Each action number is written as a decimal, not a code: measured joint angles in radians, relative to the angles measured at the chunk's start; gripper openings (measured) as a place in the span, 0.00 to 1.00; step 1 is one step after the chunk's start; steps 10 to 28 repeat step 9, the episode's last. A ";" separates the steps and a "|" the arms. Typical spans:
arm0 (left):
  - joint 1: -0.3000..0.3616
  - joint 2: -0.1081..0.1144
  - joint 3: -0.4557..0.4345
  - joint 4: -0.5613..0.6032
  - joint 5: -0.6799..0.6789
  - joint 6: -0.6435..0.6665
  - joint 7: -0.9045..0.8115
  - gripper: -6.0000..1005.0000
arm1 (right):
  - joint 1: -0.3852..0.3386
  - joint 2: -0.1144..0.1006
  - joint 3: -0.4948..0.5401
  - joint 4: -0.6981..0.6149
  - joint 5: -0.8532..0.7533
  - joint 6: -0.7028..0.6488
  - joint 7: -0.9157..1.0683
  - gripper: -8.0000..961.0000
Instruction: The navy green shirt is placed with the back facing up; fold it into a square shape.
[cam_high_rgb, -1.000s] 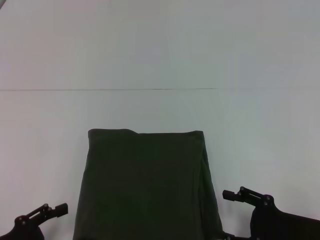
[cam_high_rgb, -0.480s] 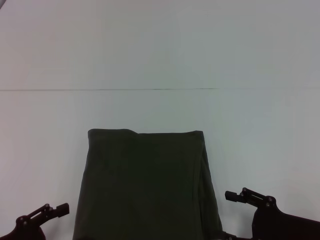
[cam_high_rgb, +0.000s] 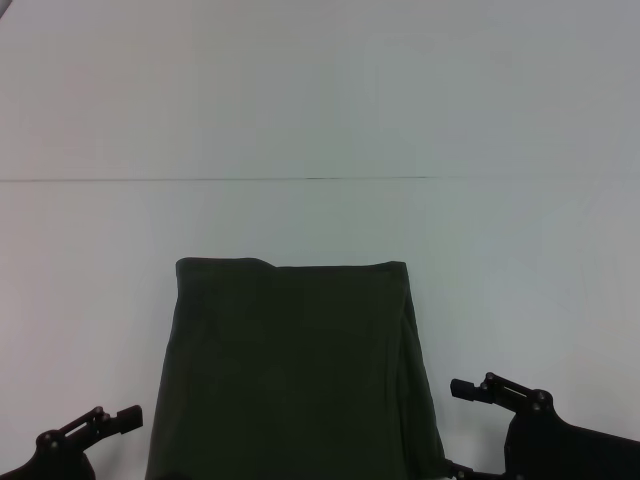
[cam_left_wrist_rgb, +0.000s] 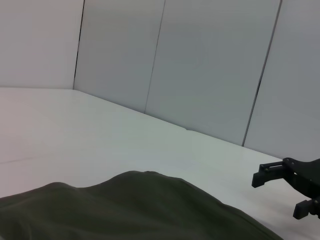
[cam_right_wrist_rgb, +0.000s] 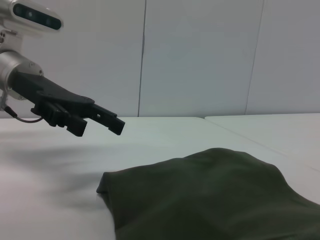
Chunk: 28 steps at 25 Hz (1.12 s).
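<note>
The navy green shirt (cam_high_rgb: 290, 370) is lying folded between both end effectors, its near edge running out of view. The left end effector (cam_high_rgb: 125, 417) and right end effector (cam_high_rgb: 462, 389) are hovering empty beside it over the tabletop (cam_high_rgb: 320, 120); both are standing wide open.

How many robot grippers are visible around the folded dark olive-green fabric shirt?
2. The left gripper hovers beside the dark olive-green fabric shirt on its left; the right gripper hovers on its right. Neither touches it.
</note>
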 joint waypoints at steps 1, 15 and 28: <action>0.000 0.000 0.000 0.000 0.000 0.000 0.000 0.92 | 0.000 0.000 0.000 0.000 0.002 0.000 0.000 0.92; 0.001 0.000 0.000 0.000 0.000 -0.006 -0.001 0.92 | 0.005 0.000 0.000 0.000 0.006 0.000 -0.001 0.92; 0.001 0.000 0.000 0.000 0.000 -0.006 -0.001 0.92 | 0.005 0.000 0.000 0.000 0.006 0.000 -0.001 0.92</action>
